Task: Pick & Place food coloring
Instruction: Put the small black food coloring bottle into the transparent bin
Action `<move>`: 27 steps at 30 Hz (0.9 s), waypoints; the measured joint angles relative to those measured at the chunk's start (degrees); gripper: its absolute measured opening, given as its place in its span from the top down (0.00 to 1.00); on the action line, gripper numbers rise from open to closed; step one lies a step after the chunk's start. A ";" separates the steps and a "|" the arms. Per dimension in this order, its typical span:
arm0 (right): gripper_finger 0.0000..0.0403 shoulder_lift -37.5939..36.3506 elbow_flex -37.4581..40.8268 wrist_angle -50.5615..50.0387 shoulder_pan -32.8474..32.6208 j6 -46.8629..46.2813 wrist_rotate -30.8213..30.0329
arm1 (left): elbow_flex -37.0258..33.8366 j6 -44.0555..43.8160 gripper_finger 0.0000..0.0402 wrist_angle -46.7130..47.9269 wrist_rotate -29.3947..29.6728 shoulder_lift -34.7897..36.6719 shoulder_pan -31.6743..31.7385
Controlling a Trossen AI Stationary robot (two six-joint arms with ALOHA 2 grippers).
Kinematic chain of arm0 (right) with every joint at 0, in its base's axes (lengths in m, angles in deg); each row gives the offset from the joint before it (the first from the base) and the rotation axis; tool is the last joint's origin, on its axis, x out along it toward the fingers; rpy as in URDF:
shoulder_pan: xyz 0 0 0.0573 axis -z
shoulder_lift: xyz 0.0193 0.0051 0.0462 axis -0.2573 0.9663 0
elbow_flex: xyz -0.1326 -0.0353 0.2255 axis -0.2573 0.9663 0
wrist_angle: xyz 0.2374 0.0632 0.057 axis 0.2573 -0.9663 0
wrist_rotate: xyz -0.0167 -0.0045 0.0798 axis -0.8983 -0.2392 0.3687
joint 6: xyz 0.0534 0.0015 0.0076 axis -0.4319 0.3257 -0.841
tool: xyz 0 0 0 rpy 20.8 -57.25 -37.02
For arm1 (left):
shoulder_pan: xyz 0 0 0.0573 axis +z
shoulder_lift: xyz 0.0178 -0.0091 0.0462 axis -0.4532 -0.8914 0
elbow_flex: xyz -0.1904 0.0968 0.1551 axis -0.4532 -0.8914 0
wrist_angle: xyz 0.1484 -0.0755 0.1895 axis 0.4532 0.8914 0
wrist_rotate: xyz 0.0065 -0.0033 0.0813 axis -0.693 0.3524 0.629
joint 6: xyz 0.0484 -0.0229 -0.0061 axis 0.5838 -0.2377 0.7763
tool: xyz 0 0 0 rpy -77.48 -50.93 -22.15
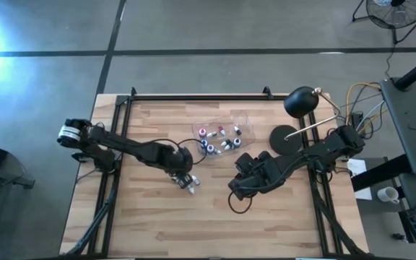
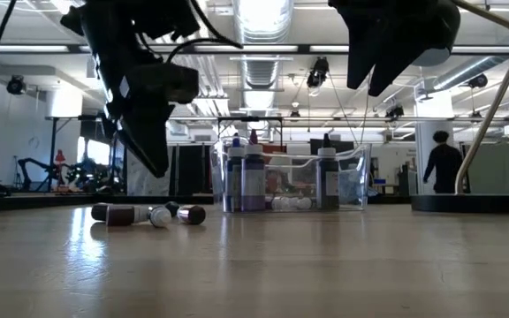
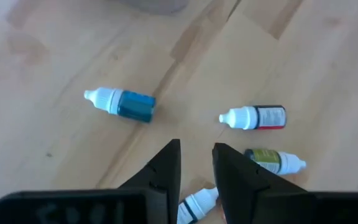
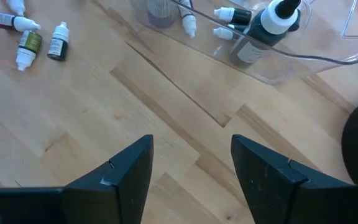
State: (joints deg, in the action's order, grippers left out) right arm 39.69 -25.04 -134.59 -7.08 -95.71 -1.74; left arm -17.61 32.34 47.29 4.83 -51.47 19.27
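Several food coloring bottles lie on their sides on the wooden table (image 1: 121, 217): a blue one (image 3: 126, 104), a red-labelled one (image 3: 260, 117), an olive one (image 3: 271, 160) and one seen through the finger gap (image 3: 197, 202). My left gripper (image 3: 196, 148) hangs above this cluster (image 2: 153, 215), its fingers a narrow gap apart with nothing between them. More bottles sit in the clear plastic tub (image 1: 245, 119), some upright. My right gripper (image 4: 191, 155) hovers open, just on the near side of the tub.
A black desk lamp (image 1: 302, 101) with a round base (image 1: 287, 137) stands at the back right, right of the tub. Bare wood spreads along the near half of the table. A person (image 2: 440, 163) stands in the room behind.
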 joint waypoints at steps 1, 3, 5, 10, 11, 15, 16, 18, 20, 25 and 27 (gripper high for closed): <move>0.48 0.00 0.00 0.03 0.00 0.00 -0.01 | 0.36 1.12 0.83 0.53 0.33 0.25 -0.03; 0.48 0.00 0.00 0.09 0.01 0.00 -0.01 | 0.55 3.76 0.83 1.40 0.64 0.40 -0.62; 0.48 0.00 0.00 0.10 0.00 0.00 0.00 | 0.11 6.94 0.83 2.93 0.11 0.38 -1.60; 0.48 0.00 -0.02 0.09 0.01 0.00 -0.01 | -2.00 18.52 0.83 3.87 -1.93 0.38 -4.78; 0.48 0.00 -0.01 0.09 -0.01 0.05 -0.01 | -2.34 20.94 0.83 3.92 -1.77 0.37 -5.26; 0.48 0.00 -0.01 0.09 0.00 0.36 -0.01 | -3.47 25.73 0.83 1.94 3.26 0.38 -5.92; 0.48 0.00 0.01 0.09 0.01 0.37 -0.01 | -3.68 26.52 0.83 0.97 3.80 0.38 -5.89; 0.48 0.00 0.16 0.09 0.01 0.39 -0.01 | -3.92 27.61 0.83 -0.68 4.20 0.38 -5.91; 0.48 0.00 0.33 0.19 0.01 0.39 -0.01 | -3.94 28.04 0.83 -1.60 3.92 0.38 -5.92; 0.48 0.00 1.24 0.56 0.00 -0.32 -0.01 | -3.94 29.59 0.75 -2.06 3.17 0.38 -5.92; 0.48 0.00 1.91 0.98 -0.02 -0.63 -0.01 | -3.94 29.67 0.70 -1.93 3.17 0.38 -5.92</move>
State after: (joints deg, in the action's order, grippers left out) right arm 39.69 -23.13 -133.61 -7.09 -96.35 -1.75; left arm -21.54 62.01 45.35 8.00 -51.09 13.35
